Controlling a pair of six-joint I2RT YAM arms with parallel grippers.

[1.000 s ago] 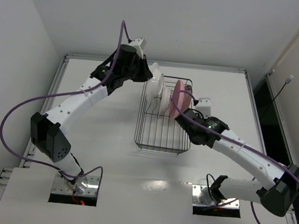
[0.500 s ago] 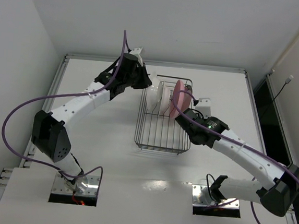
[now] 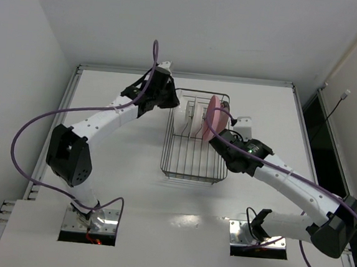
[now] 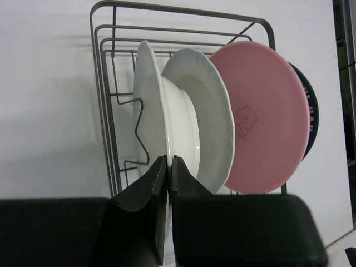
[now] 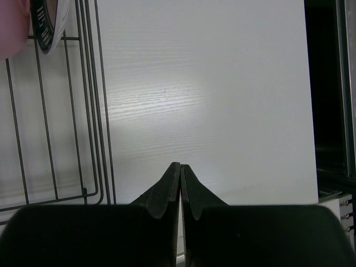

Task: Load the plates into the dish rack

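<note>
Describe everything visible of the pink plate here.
The pink plate is round, plain matte pink, plastic-looking, with a small faint bear-like figure near its middle. It stands on edge in the dish rack, between the scalloped whitish plate and the dark-rimmed plate, which it mostly hides. Its lower edge shows just above the left gripper, which is shut on the nearer whitish plate, not on it. Whether it touches its neighbours cannot be told.

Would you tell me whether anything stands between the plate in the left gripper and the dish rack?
Nothing visible does: the whitish plate, pinched at its rim by the left gripper, already stands on edge inside the dish rack.
</note>
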